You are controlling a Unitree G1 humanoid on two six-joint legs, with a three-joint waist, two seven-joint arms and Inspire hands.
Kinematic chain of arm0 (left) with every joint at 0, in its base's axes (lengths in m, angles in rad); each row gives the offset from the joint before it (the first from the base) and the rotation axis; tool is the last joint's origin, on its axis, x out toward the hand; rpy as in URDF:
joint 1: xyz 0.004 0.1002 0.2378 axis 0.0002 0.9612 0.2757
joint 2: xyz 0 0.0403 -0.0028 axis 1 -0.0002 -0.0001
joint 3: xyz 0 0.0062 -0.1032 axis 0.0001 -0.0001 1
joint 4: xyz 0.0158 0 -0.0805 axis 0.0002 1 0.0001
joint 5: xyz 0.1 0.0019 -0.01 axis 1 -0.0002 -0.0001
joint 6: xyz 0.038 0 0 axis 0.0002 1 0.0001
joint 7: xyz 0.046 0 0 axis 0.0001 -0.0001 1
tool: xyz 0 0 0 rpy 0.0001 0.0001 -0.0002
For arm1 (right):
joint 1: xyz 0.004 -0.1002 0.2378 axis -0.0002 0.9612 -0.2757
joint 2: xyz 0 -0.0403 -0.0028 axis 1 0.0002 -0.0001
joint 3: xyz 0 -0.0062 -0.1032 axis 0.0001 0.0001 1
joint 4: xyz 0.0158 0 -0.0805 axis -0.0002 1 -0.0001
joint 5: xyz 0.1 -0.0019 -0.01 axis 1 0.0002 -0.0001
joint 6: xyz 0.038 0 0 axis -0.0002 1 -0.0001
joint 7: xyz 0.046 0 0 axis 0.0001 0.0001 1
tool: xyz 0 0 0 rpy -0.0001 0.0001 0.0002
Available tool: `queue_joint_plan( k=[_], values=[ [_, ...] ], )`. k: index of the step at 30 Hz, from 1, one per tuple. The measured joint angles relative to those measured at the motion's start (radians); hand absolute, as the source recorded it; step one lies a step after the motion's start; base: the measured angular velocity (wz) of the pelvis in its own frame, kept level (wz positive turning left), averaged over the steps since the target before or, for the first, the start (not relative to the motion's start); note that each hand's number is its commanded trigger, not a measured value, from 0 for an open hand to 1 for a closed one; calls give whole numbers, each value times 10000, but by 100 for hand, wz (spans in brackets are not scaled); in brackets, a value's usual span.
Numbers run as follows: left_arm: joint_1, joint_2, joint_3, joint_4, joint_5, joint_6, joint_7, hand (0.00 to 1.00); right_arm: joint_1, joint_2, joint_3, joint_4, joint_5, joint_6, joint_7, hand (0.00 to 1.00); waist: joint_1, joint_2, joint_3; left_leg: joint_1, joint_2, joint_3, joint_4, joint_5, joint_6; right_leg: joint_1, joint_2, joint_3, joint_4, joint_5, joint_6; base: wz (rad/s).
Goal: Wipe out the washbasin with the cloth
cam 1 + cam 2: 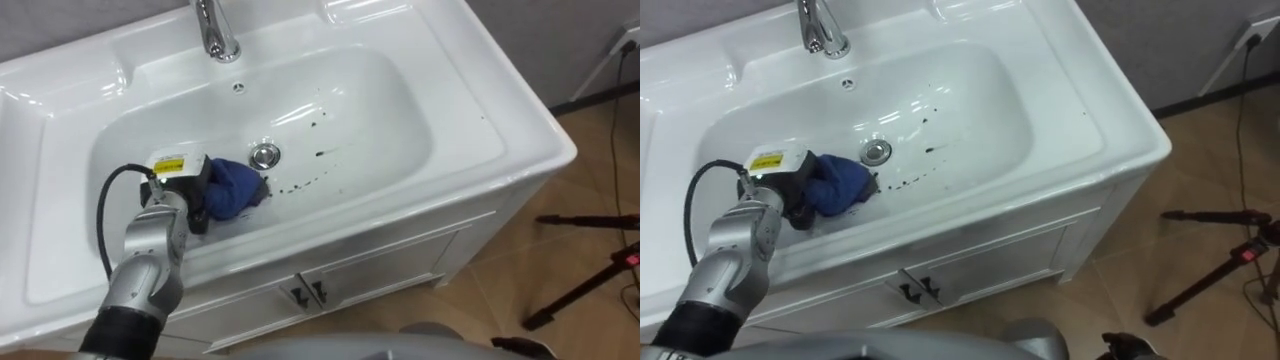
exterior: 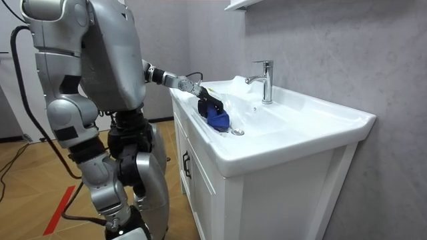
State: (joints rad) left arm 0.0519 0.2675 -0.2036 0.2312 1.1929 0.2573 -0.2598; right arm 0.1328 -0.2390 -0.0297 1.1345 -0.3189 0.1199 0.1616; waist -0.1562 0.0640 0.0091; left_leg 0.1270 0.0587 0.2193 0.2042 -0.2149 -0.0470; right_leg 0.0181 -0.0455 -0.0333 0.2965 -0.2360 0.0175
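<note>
The blue cloth (image 1: pixel 234 187) lies on the floor of the white basin (image 1: pixel 385 105), just on the near side of the drain (image 1: pixel 264 154) and bunched against the front of the robot's left hand (image 1: pixel 183 188). The hand comes in from the lower left, over the basin's front rim. The cloth is a crumpled wad rather than a flat sheet. What length it has runs from the hand towards the robot's right, and its free end points at a scatter of dark stains (image 1: pixel 298 185) on the basin floor (more specks sit further back, right of the drain). The left hand's dark fingers (image 1: pixel 199 213) are curled round the cloth's near end, clutching it and pressing it down on the porcelain. The faucet (image 1: pixel 213 30) stands at the back rim, well apart from the cloth. In the room view the robot stands at the front of the cabinet (image 2: pixel 200 193) that carries the basin, left arm stretched out over the rim. Its right hand (image 2: pixel 127 229) hangs low by its side at the bottom edge, partly cut off but open.
</note>
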Motion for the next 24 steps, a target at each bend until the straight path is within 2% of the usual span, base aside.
queue_joint_plan(
  k=[9,12,16,19,24],
  values=[
    [-251,-39,-581,-330,-31,-52,-397,100,-133,26,85,51,95,-15,231,0,-284,-64,41,15,0,11,5,0,0,-9,-7,7,-23,2,-1,-3],
    [-338,-57,-929,-511,-19,-115,-484,100,-316,39,210,287,76,-241,123,0,-419,-99,55,24,-1,8,6,0,0,-9,-12,7,-2,1,0,0],
    [-454,-237,-1249,-747,-1,-246,-488,100,-350,106,492,317,-44,-391,47,0,-578,-265,132,31,-20,19,3,0,0,-60,-21,38,124,-59,5,0],
    [-503,-278,-1267,-741,-9,-253,-438,100,-330,127,488,390,-40,-391,29,0,-624,-363,124,21,-12,82,3,0,0,-122,-13,59,161,-67,-2,-7],
    [-502,-348,-1360,-701,-21,-253,-264,100,-323,166,493,464,-39,-358,18,0,-628,-373,121,37,-13,209,6,0,0,-145,-12,138,175,-66,-2,-4]
  ],
)
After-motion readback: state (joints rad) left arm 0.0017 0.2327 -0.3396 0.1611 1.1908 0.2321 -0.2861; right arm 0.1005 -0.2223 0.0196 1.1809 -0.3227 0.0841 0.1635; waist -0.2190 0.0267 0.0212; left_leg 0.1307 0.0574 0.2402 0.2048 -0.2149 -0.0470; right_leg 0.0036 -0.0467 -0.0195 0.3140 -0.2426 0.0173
